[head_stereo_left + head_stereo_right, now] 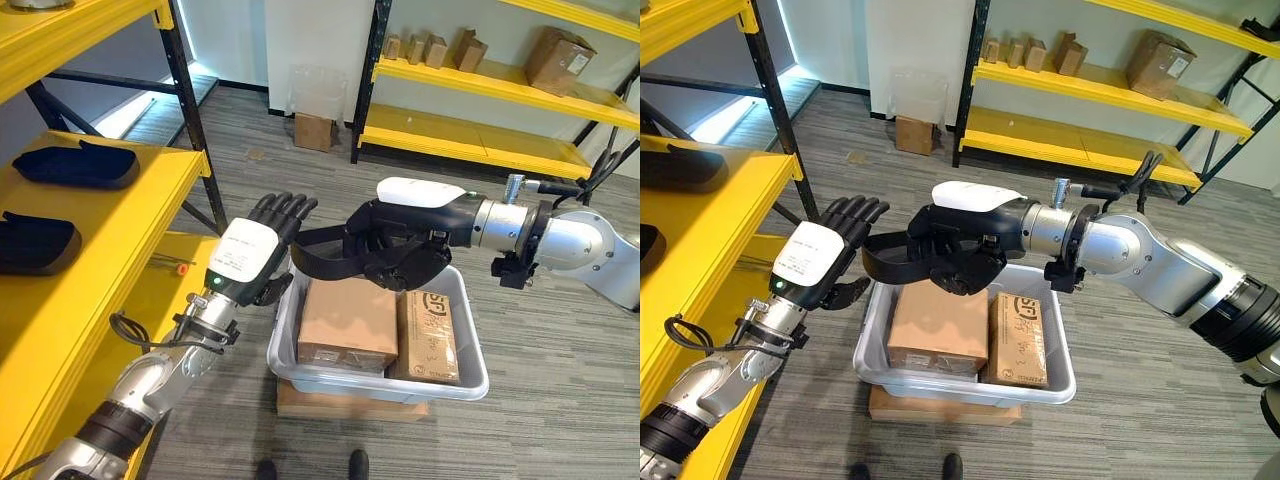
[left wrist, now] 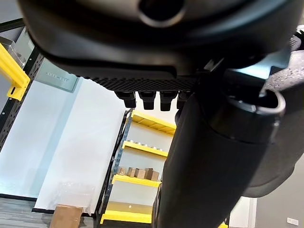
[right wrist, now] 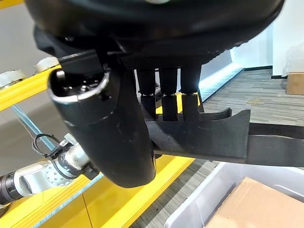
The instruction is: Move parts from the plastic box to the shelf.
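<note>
Left robot hand (image 1: 262,250) is nearest to me, with straight relaxed fingers and nothing in it, raised between the shelf (image 1: 95,215) and the box (image 1: 378,378). My right robot hand (image 1: 400,250) hangs just over the box, fingers curled round a black part (image 1: 318,258), so this part is out of the box, in the air, and not yet on the shelf.

I judge the part is light and rather stiff, a thin moulded tray shape with a raised rim; it does not sag where it sticks out toward the left hand. The surface looks smooth, perhaps slippery, so I would hold it by the rim near one end, as the right hand does now.

In the box lie two cartons (image 1: 347,325), side by side. On the shelf two similar black parts (image 1: 76,165) already rest, well apart from the hands. Farther back stands another yellow rack (image 1: 480,140) with small cartons.

The right wrist view shows the fingers (image 3: 169,102) hooked over the rim of the part, which the eye views hide. The left wrist view shows the left fingers stretched out and free.
</note>
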`<state>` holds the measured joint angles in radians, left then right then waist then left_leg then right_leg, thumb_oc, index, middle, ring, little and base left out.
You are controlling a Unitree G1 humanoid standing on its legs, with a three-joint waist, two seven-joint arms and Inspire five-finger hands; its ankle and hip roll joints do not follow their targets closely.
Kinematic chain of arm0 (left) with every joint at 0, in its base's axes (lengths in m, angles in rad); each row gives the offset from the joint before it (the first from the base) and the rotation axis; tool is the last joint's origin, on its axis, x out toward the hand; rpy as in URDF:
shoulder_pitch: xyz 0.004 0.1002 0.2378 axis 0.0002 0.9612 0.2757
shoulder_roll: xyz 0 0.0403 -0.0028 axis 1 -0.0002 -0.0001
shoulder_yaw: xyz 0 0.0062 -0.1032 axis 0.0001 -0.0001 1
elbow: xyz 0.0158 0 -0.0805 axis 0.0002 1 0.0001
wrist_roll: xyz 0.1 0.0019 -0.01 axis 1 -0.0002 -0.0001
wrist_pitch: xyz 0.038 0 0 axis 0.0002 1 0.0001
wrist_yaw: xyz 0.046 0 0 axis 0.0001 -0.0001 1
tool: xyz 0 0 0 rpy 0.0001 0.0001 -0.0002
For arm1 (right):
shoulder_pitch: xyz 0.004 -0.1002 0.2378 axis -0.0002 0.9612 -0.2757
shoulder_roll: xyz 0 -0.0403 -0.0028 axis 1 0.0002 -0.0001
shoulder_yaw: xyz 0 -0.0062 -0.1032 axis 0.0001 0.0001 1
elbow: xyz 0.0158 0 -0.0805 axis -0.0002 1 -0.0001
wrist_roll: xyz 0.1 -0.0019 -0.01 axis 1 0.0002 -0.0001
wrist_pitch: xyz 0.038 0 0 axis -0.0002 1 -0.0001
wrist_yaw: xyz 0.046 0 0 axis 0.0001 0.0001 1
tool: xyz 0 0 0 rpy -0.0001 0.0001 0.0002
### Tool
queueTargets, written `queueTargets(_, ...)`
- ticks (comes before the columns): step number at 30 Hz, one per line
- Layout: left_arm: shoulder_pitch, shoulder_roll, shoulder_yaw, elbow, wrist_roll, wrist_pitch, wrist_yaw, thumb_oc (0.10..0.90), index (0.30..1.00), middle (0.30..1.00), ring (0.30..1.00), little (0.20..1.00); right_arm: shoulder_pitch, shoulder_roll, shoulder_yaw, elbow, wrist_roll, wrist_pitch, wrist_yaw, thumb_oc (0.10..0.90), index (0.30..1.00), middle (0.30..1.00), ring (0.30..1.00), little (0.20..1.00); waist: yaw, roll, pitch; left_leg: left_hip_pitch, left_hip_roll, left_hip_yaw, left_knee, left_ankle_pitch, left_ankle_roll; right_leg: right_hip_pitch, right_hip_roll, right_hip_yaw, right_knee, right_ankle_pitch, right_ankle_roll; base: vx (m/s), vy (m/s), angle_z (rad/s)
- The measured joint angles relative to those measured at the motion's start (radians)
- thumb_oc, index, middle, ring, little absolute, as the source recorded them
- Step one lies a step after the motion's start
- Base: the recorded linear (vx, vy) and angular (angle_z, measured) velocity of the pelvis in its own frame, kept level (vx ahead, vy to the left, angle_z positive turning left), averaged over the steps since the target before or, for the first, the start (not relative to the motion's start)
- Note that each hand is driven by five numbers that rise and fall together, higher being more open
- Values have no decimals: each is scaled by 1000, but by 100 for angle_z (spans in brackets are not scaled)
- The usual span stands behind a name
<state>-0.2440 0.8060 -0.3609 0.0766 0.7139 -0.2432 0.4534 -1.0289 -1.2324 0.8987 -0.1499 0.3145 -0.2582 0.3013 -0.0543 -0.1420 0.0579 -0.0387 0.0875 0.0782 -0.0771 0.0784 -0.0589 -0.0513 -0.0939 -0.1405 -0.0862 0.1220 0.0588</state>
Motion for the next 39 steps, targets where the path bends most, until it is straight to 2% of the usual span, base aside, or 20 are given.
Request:
queueTargets(8,-39,41,-32,1,3,5,-7,900,1000,1000,1000,1000,0,-2,0,1,0,1,0,400,300,300,300,300,0,0,0,0,0,1,0,0,0,0,0,0,0,0,0,0,0,0)
queueTargets(23,-51,46,-42,-119,9,-6,-9,900,1000,1000,1000,1000,0,-13,-1,1,3,0,-5,400,300,300,300,300,-1,-5,-2,-1,0,0,0,0,0,0,0,1,0,-2,2,0,0,0)
queueTargets(27,-51,46,-57,-125,8,-26,-9,900,1000,1000,1000,1000,0,-21,-1,1,3,0,-5,400,300,300,300,300,-1,-7,-3,-1,0,0,0,0,0,0,0,1,0,-2,2,0,0,0)
queueTargets(39,-59,43,-80,-133,4,-27,-9,900,1000,1000,1000,1000,0,-24,-1,0,3,0,-4,400,300,300,300,300,-3,-10,-3,-1,0,0,0,0,0,0,0,1,0,-2,2,0,0,0)
